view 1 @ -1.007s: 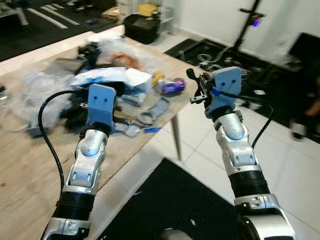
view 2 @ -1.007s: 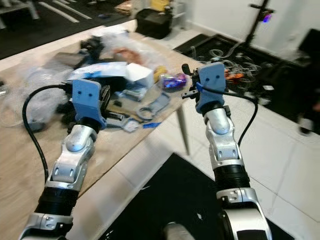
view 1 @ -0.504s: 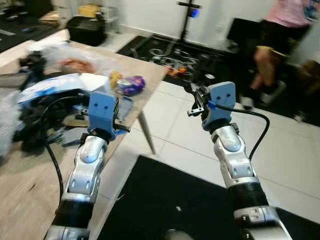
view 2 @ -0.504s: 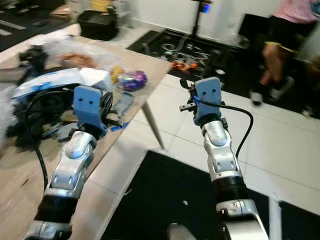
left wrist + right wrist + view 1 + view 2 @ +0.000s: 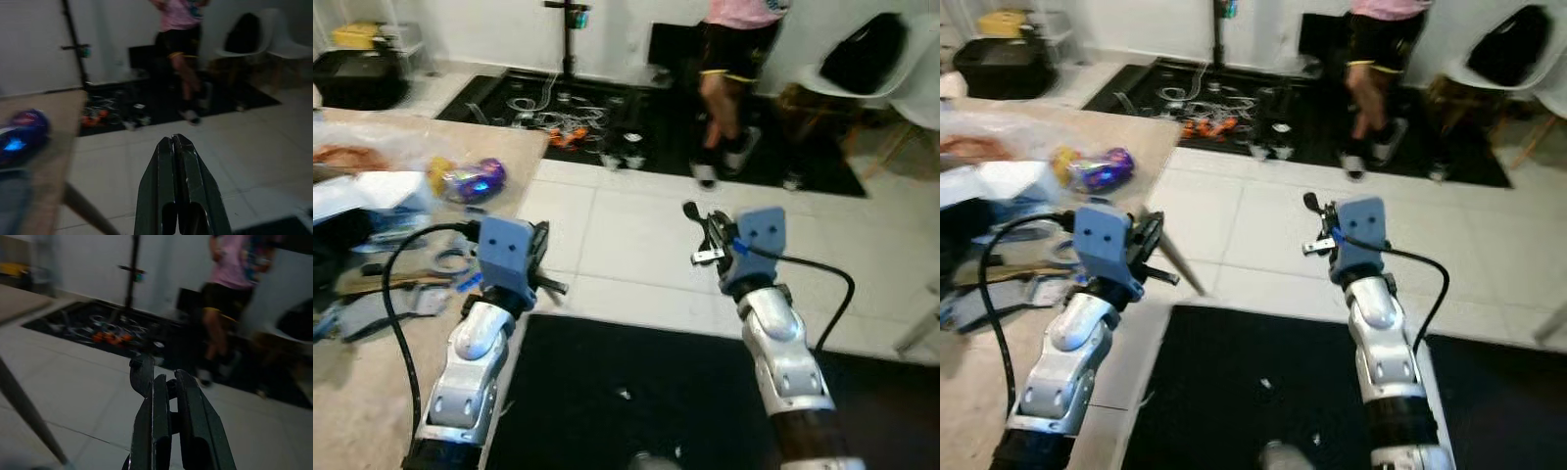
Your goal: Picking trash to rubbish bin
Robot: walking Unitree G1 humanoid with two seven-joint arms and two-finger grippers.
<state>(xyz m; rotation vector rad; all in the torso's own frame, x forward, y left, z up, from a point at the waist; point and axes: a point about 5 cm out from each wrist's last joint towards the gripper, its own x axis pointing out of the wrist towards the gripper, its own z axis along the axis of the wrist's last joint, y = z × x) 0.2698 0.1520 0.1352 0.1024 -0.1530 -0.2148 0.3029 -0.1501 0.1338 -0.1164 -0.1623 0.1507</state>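
Left wrist view is dim and soft, yet the left pincer [image 5: 177,142] reads plainly enough: its two black fingers are pressed flat together with nothing between them, held up over white floor tiles [image 5: 636,245]. The right pincer [image 5: 165,382] is clenched on a small dark thing, with a hooked part sticking up beside its fingers that I cannot make out clearly. From the head cameras both arms are raised over a black mat [image 5: 636,392] on the floor, the left pincer [image 5: 551,284] just off the corner of the wooden tabletop [image 5: 524,147]. To the outer side of the left pincer, on that tabletop, lies the trash: a purple and yellow wrapper [image 5: 470,179] near the edge, and beyond it a blurred heap of clear plastic, white paper and grey pieces [image 5: 372,211] cut off by the frame edge. Well ahead of both pincers a person [image 5: 729,88] in a pink top and dark shorts stands on a dark rug strewn with cables [image 5: 568,108], shown only from the chest down. A light stand [image 5: 570,39] rises near them, and a white chair [image 5: 891,59] carries a black bag.
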